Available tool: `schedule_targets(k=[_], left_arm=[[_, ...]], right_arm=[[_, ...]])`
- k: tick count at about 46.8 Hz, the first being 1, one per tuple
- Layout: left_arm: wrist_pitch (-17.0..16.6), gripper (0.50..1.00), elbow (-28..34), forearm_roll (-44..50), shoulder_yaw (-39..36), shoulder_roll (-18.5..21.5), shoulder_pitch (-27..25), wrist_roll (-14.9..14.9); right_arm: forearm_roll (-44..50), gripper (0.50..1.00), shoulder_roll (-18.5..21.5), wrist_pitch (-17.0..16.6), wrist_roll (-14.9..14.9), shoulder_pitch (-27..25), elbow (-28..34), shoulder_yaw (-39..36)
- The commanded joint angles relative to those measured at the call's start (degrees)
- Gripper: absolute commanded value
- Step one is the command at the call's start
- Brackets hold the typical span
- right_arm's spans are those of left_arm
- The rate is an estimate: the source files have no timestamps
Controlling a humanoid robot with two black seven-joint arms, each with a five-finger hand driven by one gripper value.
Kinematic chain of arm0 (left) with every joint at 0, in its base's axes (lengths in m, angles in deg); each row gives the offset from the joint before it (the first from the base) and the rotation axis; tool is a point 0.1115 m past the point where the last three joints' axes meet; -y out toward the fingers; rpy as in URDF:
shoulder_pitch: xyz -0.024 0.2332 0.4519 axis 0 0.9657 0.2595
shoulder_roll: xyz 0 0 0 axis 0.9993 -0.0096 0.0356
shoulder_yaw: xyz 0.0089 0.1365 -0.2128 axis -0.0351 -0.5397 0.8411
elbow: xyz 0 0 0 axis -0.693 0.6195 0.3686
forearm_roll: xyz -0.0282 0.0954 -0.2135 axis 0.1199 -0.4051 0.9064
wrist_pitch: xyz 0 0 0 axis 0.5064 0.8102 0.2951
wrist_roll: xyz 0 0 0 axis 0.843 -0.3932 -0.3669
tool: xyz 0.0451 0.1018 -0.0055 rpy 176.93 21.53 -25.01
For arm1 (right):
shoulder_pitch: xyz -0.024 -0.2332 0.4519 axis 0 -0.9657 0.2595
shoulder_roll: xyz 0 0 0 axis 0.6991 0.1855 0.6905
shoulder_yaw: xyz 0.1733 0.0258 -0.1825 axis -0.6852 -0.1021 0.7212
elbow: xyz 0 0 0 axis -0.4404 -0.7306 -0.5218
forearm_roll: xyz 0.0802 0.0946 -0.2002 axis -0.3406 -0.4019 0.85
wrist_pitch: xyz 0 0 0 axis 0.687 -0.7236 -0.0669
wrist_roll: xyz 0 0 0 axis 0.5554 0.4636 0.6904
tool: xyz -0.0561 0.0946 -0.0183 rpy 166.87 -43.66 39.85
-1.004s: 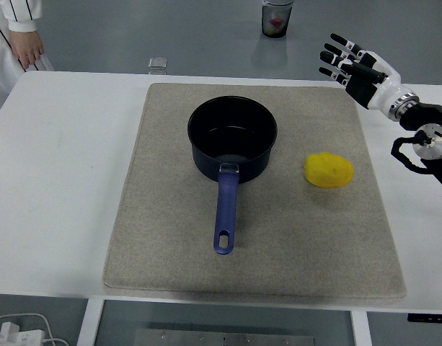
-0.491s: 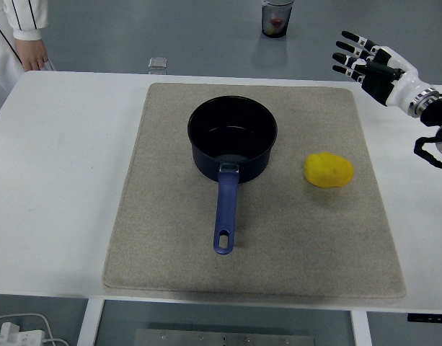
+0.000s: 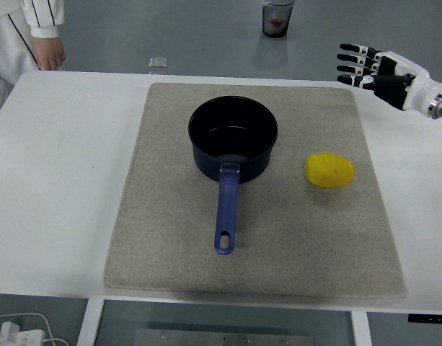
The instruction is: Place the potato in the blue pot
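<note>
Potato (image 3: 329, 170), yellow and oval, lies on a grey mat (image 3: 170, 238) to the right of the pot (image 3: 233, 138), near it but not touching. That pot is dark blue and stands upright toward the middle of the mat, its inside holding nothing, its long blue handle (image 3: 225, 212) pointing toward the table's near edge. The mat covers most of a white table (image 3: 55, 180).

At the upper right the right hand (image 3: 383, 69) (white and black, on a black arm) hovers above the table's far right corner, well apart from the potato. Its fingers (image 3: 352, 60) are stretched out and spread, pointing left, holding nothing.

Beyond the far edge stands a cup (image 3: 277, 17), and a small clear box (image 3: 157, 64) sits at the far edge. A person's hand (image 3: 49, 52) and white sleeve show at the top left.
</note>
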Motion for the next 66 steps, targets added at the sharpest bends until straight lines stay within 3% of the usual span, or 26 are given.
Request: schedule_targets(k=[1,15,36,48,54,66], left_arm=[[0.00,0.996,-0.03,0.00,0.00,0.00,-0.01,0.00],[0.00,0.996,0.06,0.00,0.00,0.00,-0.01,0.00],[0.00,0.996,-0.03,0.00,0.00,0.00,-0.01,0.00],[0.00,0.996,0.06,0.00,0.00,0.00,-0.01,0.00],[0.00,0.996,-0.03,0.00,0.00,0.00,-0.01,0.00],[0.00,0.996,-0.03,0.00,0.00,0.00,-0.01,0.00]], right_arm=[[4.39,0.930,-0.34,-2.29,0.13,0.07,-0.36,0.06],[20.12,0.930,-6.40,-2.65,0.22,-0.11,-12.48,0.24],[39.55,0.930,-9.65,-2.47,1.45,0.24,-18.37,0.33],[46.50,0.930,-12.20,-2.38,1.45,1.12,-22.77,4.37],[47.90,0.930,-13.26,-0.54,1.36,1.38,-23.82,5.25],[48.70,0.928,-11.07,5.00,1.36,1.12,-23.82,7.27]])
